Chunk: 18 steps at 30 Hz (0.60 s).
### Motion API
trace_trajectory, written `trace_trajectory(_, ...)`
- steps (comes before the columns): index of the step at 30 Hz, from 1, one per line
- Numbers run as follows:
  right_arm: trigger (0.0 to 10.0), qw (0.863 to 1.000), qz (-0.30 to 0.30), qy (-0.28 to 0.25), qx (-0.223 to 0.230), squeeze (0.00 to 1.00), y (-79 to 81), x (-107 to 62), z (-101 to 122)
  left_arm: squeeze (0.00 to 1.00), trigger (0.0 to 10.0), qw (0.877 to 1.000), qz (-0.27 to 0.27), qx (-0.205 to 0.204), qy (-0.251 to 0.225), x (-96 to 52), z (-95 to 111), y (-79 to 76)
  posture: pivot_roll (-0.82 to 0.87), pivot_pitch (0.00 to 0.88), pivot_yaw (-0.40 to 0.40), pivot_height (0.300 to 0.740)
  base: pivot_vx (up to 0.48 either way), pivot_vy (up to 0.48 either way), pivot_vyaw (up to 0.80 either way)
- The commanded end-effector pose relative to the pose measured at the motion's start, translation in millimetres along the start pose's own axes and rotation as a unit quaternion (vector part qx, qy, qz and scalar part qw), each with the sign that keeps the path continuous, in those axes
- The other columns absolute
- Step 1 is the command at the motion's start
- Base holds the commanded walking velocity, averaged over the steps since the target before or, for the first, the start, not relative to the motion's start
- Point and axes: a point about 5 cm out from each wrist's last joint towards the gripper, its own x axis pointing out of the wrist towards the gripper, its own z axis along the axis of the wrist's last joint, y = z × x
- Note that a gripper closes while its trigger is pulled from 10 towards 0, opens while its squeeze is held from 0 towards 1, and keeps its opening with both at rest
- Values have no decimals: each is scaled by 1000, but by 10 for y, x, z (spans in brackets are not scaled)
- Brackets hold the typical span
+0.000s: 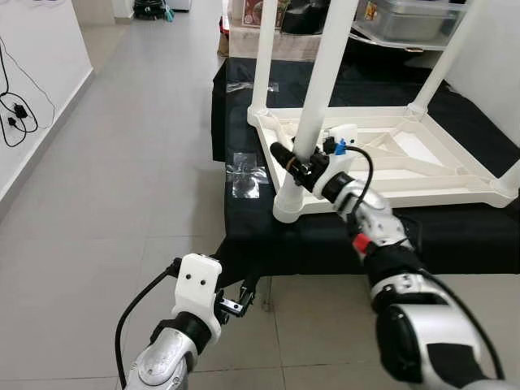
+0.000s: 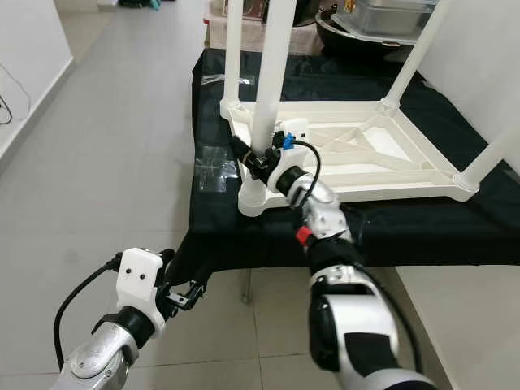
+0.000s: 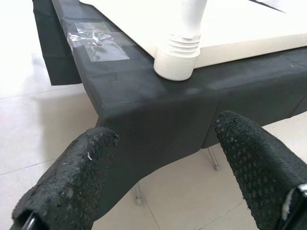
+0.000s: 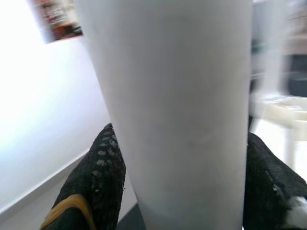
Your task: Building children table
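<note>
Right end effector (image 1: 294,165) clamps white table leg (image 1: 323,73) near its socket (image 1: 289,205).

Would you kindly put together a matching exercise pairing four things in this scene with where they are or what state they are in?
Things:
1. right end effector
2. left end effector
3. clear tape patch
4. upturned white table frame

Places or states:
A. stuck flat on the black cloth
B. open, low beside the cloth's corner, above the floor
C. closed around the near white table leg
D. lying on the black cloth, legs pointing up

Pairs: 1-C, 2-B, 3-A, 4-D
</note>
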Motion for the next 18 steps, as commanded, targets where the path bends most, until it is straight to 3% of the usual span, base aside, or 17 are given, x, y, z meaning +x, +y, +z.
trace_trajectory(1, 10000, 996, 80, 30, 19, 0, 139, 69, -101, 0, 10000, 1000, 2, -4, 6, 0, -32, -11, 85, 108, -101, 740, 0, 0, 0)
trace_trajectory(4, 10000, 989, 141, 49, 25, 0, 246, 147, -115, 0, 10000, 1000, 2, -5, 6, -4, -30, -11, 89, 109, -103, 740, 0, 0, 0)
trace_trajectory(8, 10000, 989, 139, 52, 12, 0, 278, 199, -120, 0, 10000, 1000, 2, -5, 7, -6, -34, -12, 90, 112, -102, 740, 0, 0, 0)
trace_trajectory(9, 7098, 991, 127, 51, 14, 0, 282, 231, -113, 0, 10000, 1000, 3, -5, 7, -5, -34, -10, 94, 110, -105, 740, 0, 0, 0)
trace_trajectory(10, 0, 994, 97, 48, 5, 0, 271, 268, -105, 0, 10000, 1000, 3, -5, 7, -5, -34, -8, 94, 112, -107, 740, 0, 0, 0)
trace_trajectory(13, 0, 999, -3, 43, -27, 0, 194, 326, -76, 0, 10000, 1000, 4, -4, 7, -2, -39, -3, 92, 110, -105, 740, 0, 0, 0)
trace_trajectory(14, 0, 999, -3, 43, -27, 0, 194, 326, -76, 0, 10000, 1000, 4, -4, 7, -2, -39, -3, 92, 110, -105, 740, 0, 0, 0)
trace_trajectory(17, 0, 990, -137, 34, -28, 0, 3, 269, -32, 0, 10000, 1000, 3, -3, 7, -2, -39, -5, 89, 109, -102, 740, 0, 0, 0)
trace_trajectory(18, 0, 990, -137, 34, -28, 0, 3, 269, -32, 0, 10000, 1000, 3, -3, 7, -2, -39, -5, 89, 109, -102, 740, 0, 0, 0)
